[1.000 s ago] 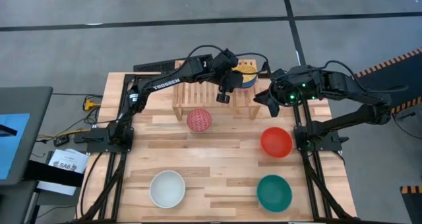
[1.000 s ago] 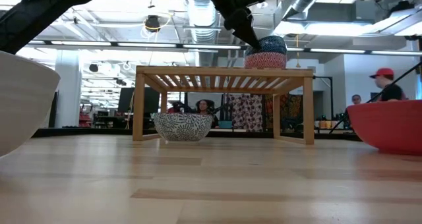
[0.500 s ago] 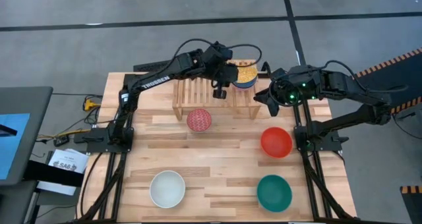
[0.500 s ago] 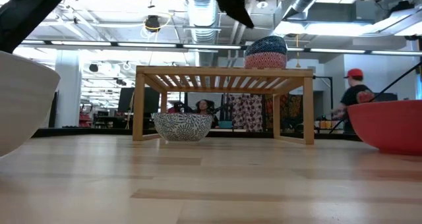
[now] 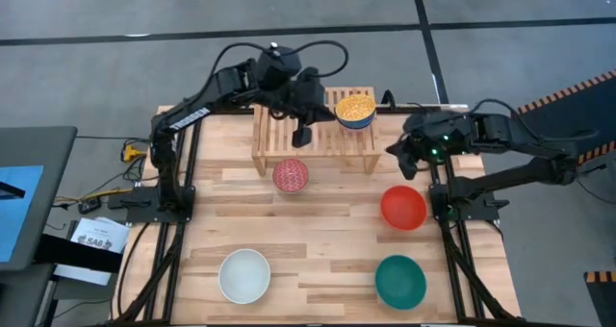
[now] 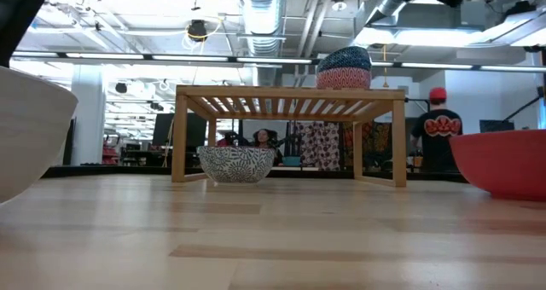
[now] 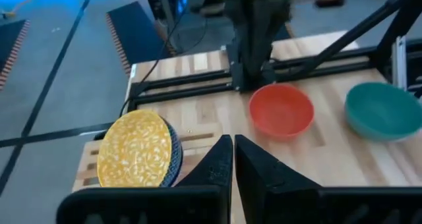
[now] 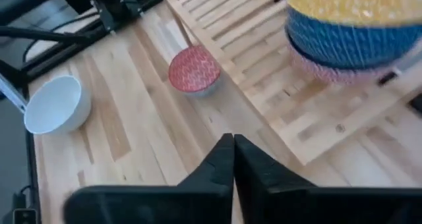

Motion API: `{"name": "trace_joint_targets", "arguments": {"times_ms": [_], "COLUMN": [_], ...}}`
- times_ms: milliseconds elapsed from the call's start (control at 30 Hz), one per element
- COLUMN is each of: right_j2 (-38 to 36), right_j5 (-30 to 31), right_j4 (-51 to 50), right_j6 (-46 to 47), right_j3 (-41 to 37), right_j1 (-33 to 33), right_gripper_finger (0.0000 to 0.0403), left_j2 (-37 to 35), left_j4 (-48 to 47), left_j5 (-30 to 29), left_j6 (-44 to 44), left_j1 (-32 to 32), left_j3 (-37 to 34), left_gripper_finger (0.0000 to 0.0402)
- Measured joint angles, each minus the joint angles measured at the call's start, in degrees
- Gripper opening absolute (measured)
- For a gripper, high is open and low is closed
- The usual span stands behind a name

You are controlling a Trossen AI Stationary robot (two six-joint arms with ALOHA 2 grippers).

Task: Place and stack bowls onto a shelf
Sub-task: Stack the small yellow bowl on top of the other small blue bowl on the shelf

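The light-wood shelf stands at the table's far middle. On its right end rests a stack with a bowl, yellow patterned inside and blue outside, nested in a pink-red patterned bowl; it also shows in the left wrist view, the right wrist view and the low view. My left gripper is shut and empty above the shelf, left of the stack. My right gripper is shut and empty off the shelf's right end. Another pink-red patterned bowl sits on the table just in front of the shelf.
The red bowl sits on the table at the right, the teal bowl near right, the white bowl near left. The shelf's left half is bare. A person stands in the room beyond.
My left gripper has drawn away from the stack, going up and toward the table's left over the shelf; it has left the low view. The stack stays on the shelf. My right gripper has shifted slightly toward the table's near edge.
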Motion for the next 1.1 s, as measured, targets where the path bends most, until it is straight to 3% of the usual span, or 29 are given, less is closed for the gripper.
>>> {"name": "trace_joint_targets", "arguments": {"times_ms": [133, 300, 533, 633, 800, 967, 1100], "right_j2": [-8.11, -15.64, -19.92, -20.11, -19.74, -18.30, -13.60], "right_j5": [-0.84, -0.83, -0.30, -0.24, -0.23, 3.36, 9.92], "right_j4": [6.82, 11.92, 14.29, 16.01, 15.93, 19.41, 28.70], "right_j6": [1.98, 2.10, -0.37, -1.35, -1.45, -1.52, -2.65], "right_j3": [-8.30, -13.54, -13.92, -13.95, -13.95, -13.95, -13.92], "right_j1": [0.62, 1.11, 0.96, 0.94, 0.96, 0.61, -1.16], "right_gripper_finger": [0.0022, 0.0029, 0.0017, 0.0021, 0.0018, 0.0017, 0.0017], "left_j2": [0.07, 0.06, 0.08, -1.30, -12.41, -30.98, -43.48], "left_j4": [2.50, 5.08, 6.20, 8.11, 19.15, 45.08, 61.03], "left_j5": [-0.54, -7.19, -12.85, -13.55, -17.28, -19.31, -19.26], "left_j6": [-2.63, -5.35, -6.72, -8.45, -10.25, -13.99, -14.95], "left_j1": [-1.72, -4.81, -8.20, -8.50, -10.03, -9.80, -9.73], "left_j3": [-0.04, -0.04, -0.30, -4.40, -23.81, -53.43, -70.92], "left_gripper_finger": [0.0000, 0.0000, 0.0000, 0.0000, 0.0000, 0.0000, 0.0000]}}
